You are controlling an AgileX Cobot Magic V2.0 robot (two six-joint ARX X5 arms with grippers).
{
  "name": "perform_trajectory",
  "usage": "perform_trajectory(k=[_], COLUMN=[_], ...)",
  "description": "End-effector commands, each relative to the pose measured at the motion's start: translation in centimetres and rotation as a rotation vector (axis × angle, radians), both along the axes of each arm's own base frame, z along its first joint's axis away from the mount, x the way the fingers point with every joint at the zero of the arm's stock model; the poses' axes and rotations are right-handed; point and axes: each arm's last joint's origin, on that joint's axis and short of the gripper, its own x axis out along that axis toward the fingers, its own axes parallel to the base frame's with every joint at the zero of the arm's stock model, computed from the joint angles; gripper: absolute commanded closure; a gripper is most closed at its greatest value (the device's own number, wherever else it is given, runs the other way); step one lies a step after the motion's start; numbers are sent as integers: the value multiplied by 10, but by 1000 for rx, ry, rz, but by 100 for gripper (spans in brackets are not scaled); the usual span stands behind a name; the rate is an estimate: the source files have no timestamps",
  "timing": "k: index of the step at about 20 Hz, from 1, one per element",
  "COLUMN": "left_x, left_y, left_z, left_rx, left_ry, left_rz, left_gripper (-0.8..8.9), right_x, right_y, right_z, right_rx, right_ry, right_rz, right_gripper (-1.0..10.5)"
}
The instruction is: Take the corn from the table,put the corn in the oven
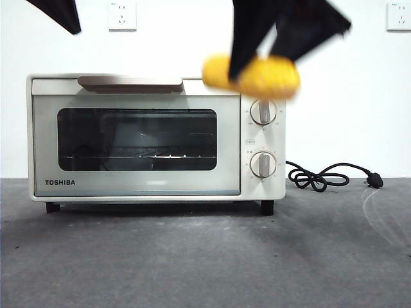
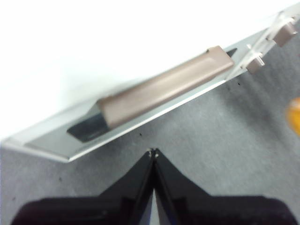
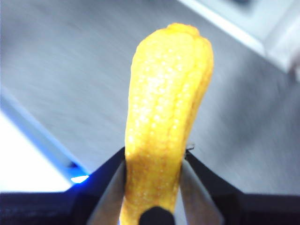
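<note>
Right wrist view shows the right gripper point(image 3: 152, 161) clamped on the corn point(image 3: 166, 112), held aloft above the TOSHIBA oven's point(image 1: 154, 138) knob end. Its door is shut, so opening comes next; the left gripper point(image 2: 153, 152), jaws together and empty, hovers over the handle point(image 2: 164, 91). Grey table point(image 1: 192, 263), white wall with sockets point(image 1: 122, 16).

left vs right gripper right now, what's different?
The right gripper is shut on the corn, raised level with the oven's top; the left gripper is shut on nothing. The left hangs near the oven's handle, door closed; the right is by the knobs. Both have black jaws.
</note>
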Motion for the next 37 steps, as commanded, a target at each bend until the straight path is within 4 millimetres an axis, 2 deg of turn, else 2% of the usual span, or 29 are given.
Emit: perform_trajectory(k=[1,6,13,25,32,37], left_x=[10,29,47,55,63,60], left_y=[-6,-15,-24,-29,-33,-32], left_z=[-6,-19,-30,-30,-45,-54], left_rx=[12,21,13,-41,-15,24], left_ry=[-1,14,-2,-39,30,111], left_rz=[-19,-22,-22,-53,-57,-58], left_gripper=[818,818,818,818,818,818], right_x=[-11,-26,-35,-37,-37,-38], right_y=[2,2,-4,-8,-9,-11], right_z=[17,40,51,52,61,68], right_rx=[51,116,128,106,126,129], right_ry=[-36,-88,-101,-116,-132,-143], right_rz=[31,78,84,62,63,66], right_gripper=[959,959,959,959,959,959])
